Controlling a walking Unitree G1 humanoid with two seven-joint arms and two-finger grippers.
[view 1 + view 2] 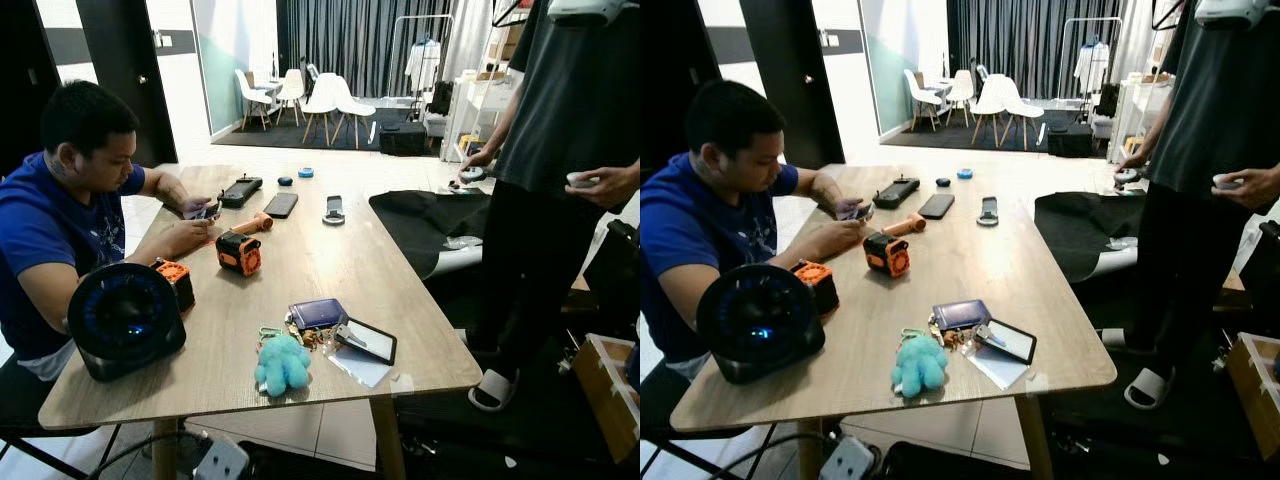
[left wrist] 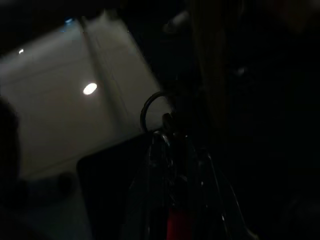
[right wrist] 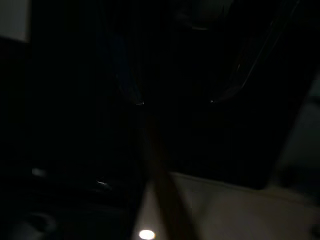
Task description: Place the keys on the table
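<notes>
The keys (image 1: 306,336) hang from my left gripper. On the wooden table (image 1: 300,270) near its front edge is a small metal bunch joined to a teal plush toy (image 1: 281,364). A dark blue wallet (image 1: 318,313) touches the bunch at the back and a black card holder (image 1: 366,340) lies just to its right. Both arms are moving in the shade. The dark left wrist view has my left gripper (image 2: 175,165) above pale floor tiles. In the right wrist view my right gripper (image 3: 176,102) is open, its two tips apart with nothing between them.
A seated person (image 1: 70,210) works at the table's left side. Another person (image 1: 560,150) stands at the right. A round black speaker (image 1: 125,318), orange devices (image 1: 239,252) and phones (image 1: 281,204) are on the table. Part of my left arm shows below.
</notes>
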